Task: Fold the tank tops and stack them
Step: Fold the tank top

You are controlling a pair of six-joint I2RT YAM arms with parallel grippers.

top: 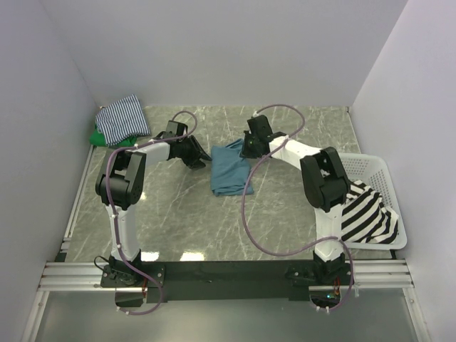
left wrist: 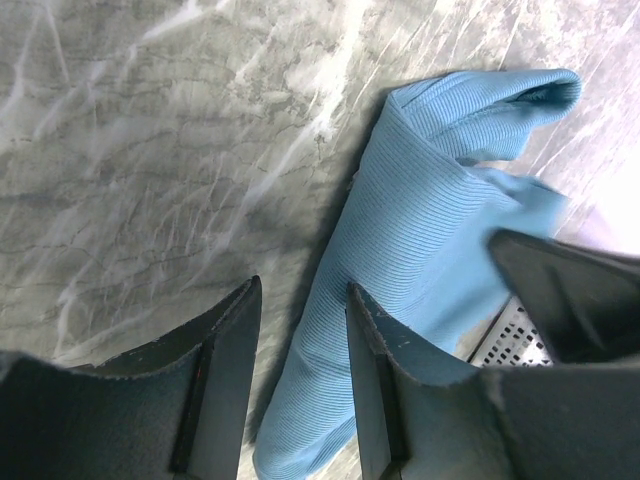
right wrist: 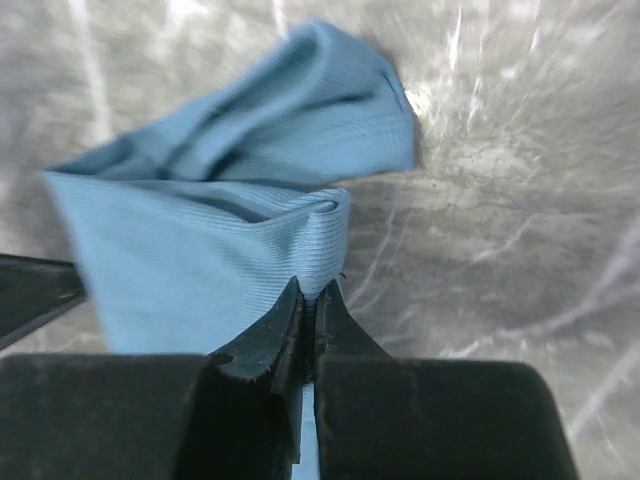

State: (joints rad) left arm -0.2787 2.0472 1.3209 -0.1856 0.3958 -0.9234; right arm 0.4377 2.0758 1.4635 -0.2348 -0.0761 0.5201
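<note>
The left pincer (left wrist: 302, 292) stands open and empty just beside the teal tank top (top: 229, 169), in the middle of the desk (top: 178, 206). The right pincer (right wrist: 308, 300) is closed on its edge only; I think this thin pinch may slip when lifting.

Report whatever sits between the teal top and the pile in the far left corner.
The left gripper and its arm lie across that line, just left of the teal top. Nothing else visible stands before the pile.
</note>
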